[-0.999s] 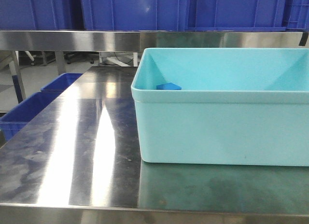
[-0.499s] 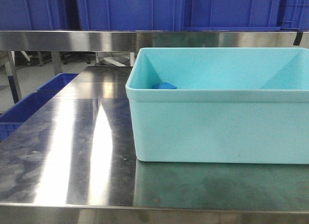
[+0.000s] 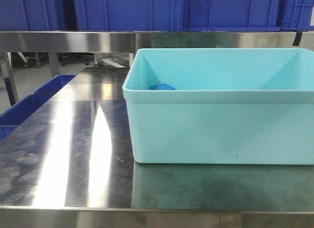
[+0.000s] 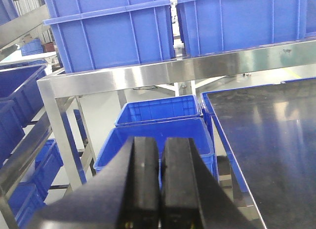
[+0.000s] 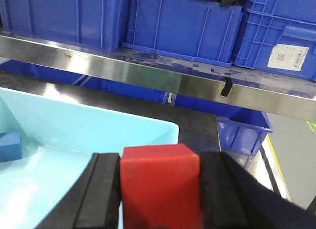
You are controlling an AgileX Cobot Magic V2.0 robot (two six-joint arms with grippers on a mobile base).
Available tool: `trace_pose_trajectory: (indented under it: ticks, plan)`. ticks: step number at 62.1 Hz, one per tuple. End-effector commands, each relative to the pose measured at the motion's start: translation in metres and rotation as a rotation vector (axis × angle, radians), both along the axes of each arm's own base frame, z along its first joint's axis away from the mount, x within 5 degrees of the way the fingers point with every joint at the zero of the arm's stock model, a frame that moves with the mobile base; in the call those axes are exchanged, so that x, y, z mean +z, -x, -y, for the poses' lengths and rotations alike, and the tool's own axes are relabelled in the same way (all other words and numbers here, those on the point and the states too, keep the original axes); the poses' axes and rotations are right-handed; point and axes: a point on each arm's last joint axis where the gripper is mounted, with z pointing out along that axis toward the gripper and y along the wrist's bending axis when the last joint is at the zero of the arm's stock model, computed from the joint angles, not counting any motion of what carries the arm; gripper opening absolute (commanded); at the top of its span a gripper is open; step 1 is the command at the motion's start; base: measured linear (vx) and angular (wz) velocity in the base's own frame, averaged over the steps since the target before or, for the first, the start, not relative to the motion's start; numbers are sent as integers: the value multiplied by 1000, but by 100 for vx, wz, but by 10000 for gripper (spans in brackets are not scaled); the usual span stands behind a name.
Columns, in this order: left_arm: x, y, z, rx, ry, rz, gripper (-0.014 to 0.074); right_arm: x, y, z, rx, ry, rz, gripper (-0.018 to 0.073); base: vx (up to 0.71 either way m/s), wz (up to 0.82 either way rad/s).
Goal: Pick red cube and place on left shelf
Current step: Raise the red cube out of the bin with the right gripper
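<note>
Pinching the red cube (image 5: 160, 177), right gripper (image 5: 161, 192) jaws hang near the teal bin (image 5: 98, 128). Left gripper (image 4: 159, 182) jaws pressed together, facing the left shelf (image 4: 173, 71).

Matte black, flat, blocky fingers (image 4: 143, 184) with squared edges form the left hand (image 4: 159, 187) and right hand (image 5: 160, 189)

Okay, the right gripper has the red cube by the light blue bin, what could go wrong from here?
One: the red cube is only pinched between two pads of the right gripper, so it might slip and land in the light blue bin beside the blue block. Two: the steel rail and blue crates stand close ahead, so a swing left might clip them.
</note>
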Motion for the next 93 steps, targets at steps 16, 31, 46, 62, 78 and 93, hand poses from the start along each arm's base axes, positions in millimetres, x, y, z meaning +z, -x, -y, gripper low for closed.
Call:
trace_pose_trajectory:
  ticks: [16, 31, 46, 62, 78, 93]
  plan:
    - [1, 0, 0, -6, 5, 69, 106, 17, 1, 1, -8, -13, 116, 57, 0, 0]
    - [1, 0, 0, -6, 5, 69, 106, 17, 1, 1, -8, -13, 115, 57, 0, 0]
    - [1, 0, 0, -6, 5, 69, 106, 17, 1, 1, -8, -13, 115, 57, 0, 0]
    - [1, 0, 0, -6, 5, 69, 106, 17, 1, 1, -8, -13, 115, 57, 0, 0]
    - [1, 0, 0, -6, 5, 69, 106, 17, 1, 1, -8, -13, 115, 57, 1, 6]
    - [1, 0, 0, -6, 5, 69, 106, 17, 1, 1, -8, -13, 115, 57, 0, 0]
